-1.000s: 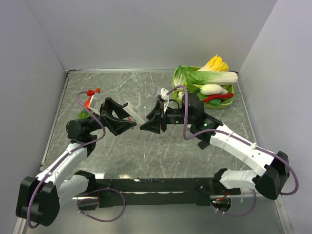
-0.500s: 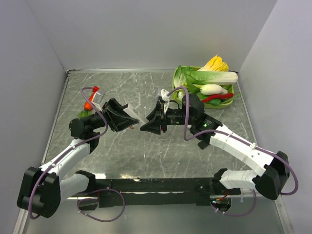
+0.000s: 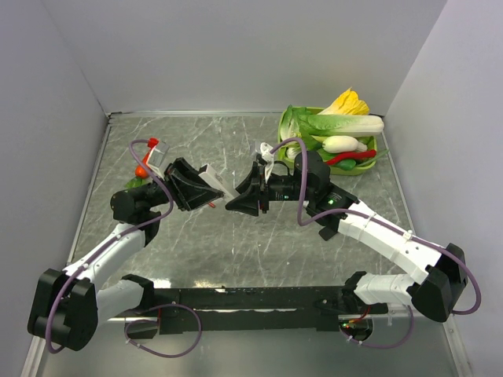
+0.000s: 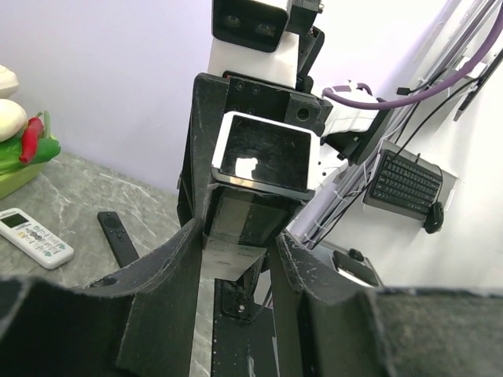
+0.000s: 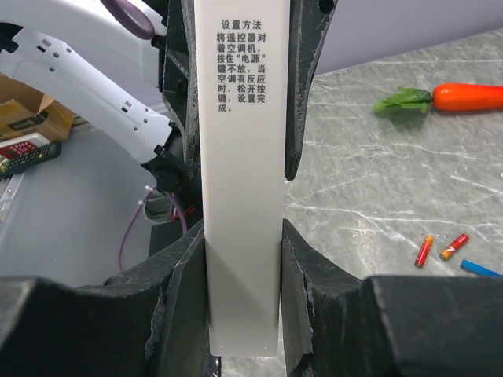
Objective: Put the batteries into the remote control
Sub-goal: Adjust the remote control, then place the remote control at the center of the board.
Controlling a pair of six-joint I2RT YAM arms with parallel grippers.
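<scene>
The long slim white remote control [image 3: 218, 182] hangs in the air between both grippers, above the table. My left gripper [image 3: 211, 193] is shut on one end of it; in the left wrist view that end [image 4: 233, 253] sits between the fingers [image 4: 174, 267]. My right gripper [image 3: 233, 201] is shut on the other end; in the right wrist view the bar [image 5: 242, 157] shows printed text on its back. Two red-orange batteries [image 5: 424, 250] [image 5: 454, 246] lie on the table below. In the top view only a red speck [image 3: 211, 206] shows by the left gripper.
A small blue piece [image 5: 479, 269] lies beside the batteries. A carrot [image 5: 464, 96] lies at the left [image 3: 142, 170]. A shorter white remote with buttons [image 4: 31, 238] and a black remote [image 4: 119, 236] lie on the table. A green tray of vegetables [image 3: 288, 119] stands at the back right.
The left gripper has turned slightly at the wrist. The left gripper has just closed on the remote; the right one stays shut on it. The right arm has barely moved.
</scene>
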